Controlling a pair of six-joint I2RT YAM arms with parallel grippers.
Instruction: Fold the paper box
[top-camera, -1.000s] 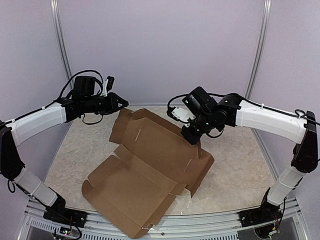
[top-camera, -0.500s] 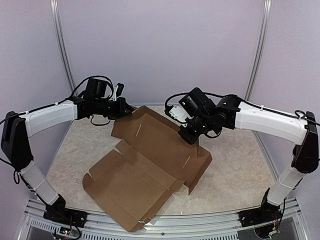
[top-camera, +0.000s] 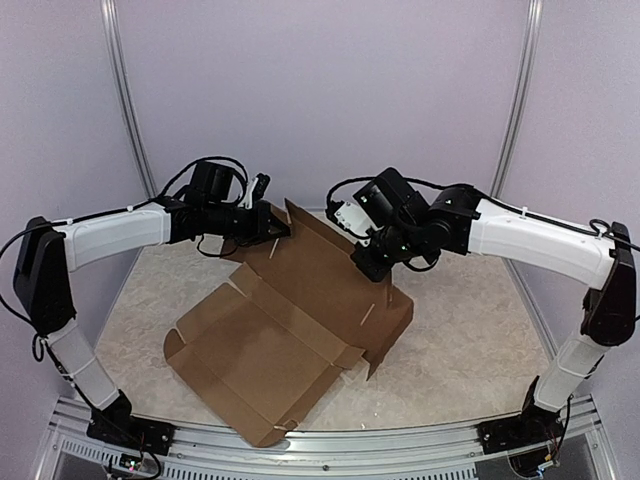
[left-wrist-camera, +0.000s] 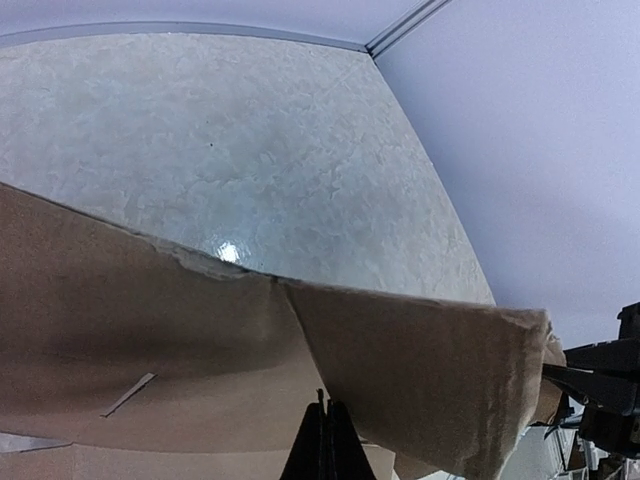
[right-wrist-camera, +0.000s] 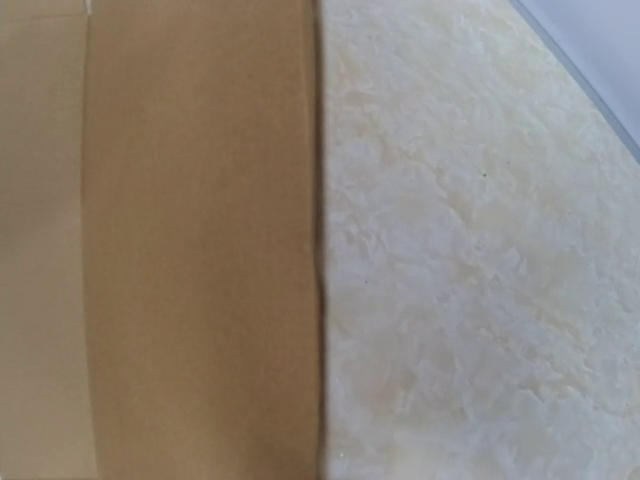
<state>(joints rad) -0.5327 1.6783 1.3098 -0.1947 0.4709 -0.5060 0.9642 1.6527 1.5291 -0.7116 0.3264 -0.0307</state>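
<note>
your paper box (top-camera: 290, 330) lies half open on the surface (top-camera: 470, 330), far panel tilted up. your left gripper (top-camera: 278, 228), fingertips pinched together, props the far corner flap; your right gripper (top-camera: 366, 266) bears on the side crease, likely as an anchor, though i cannot tell its state.

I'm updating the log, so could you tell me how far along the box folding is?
Early. Done: the paper box has its right side flap creased, and its far half tilts up off the table. In hand: the left gripper meets the far left flap, the right gripper the far right edge. Left: the near panel lies flat; nothing is closed or tucked.
</note>
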